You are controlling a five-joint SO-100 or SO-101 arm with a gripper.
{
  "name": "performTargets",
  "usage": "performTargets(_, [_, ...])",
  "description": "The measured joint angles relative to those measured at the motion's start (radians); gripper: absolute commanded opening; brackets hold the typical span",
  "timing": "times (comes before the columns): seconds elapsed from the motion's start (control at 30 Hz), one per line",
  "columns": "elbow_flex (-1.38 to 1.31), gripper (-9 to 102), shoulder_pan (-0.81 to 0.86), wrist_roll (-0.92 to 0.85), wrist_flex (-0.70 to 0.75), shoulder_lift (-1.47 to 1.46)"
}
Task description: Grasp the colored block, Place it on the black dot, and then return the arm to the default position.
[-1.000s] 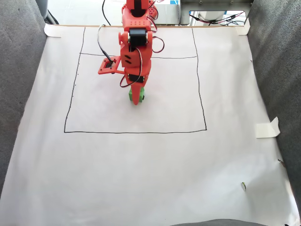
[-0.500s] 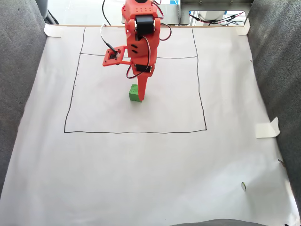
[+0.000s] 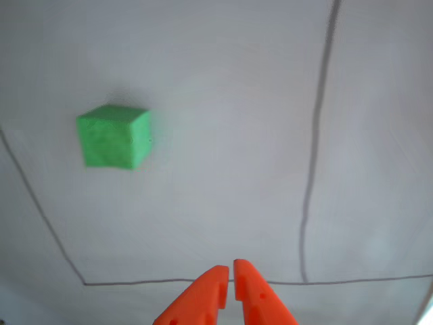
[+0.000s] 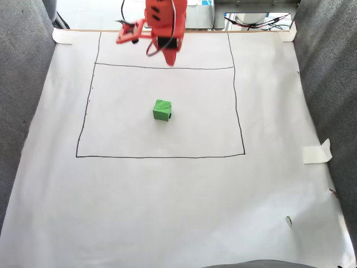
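The colored block [image 4: 162, 110], a bright green foam cube, rests alone on the white paper inside the drawn rectangle. In the other view the block [image 3: 113, 137] lies upper left, far from my gripper [image 3: 228, 265]. The orange fingers [image 3: 203, 298] come in from the bottom edge, their tips nearly touching and holding nothing. In the fixed view the orange arm [image 4: 163, 22] is folded back at the top edge, with the gripper [image 4: 170, 60] pointing down well behind the block. The black dot is hidden; a dark sliver shows at the block's lower right base, and I cannot tell whether it is dot or shadow.
Thin drawn lines [image 4: 162, 157] frame the work area on the paper. Grey fabric walls [image 4: 22, 84] flank both sides. A folded tape piece [image 4: 317, 152] sits at the right edge, and cables and equipment [image 4: 256, 19] stand behind the paper's top edge.
The arm has let go of the green block, lifted off it and pulled back to the top of the fixed view. The block stays where it was set down.
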Motion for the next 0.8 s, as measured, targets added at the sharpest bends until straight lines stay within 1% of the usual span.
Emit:
performTargets(0.3, [0.609, 0, -0.011, -0.057, -0.135, 0.531])
performTargets(0.47, [0.991, 0, -0.037, -0.077, -0.229, 0.956])
performTargets(0.63, [1.216, 0, -0.005, -0.106, -0.241, 1.336])
performTargets(0.8, [1.331, 0, -0.037, -0.138, -0.241, 1.572])
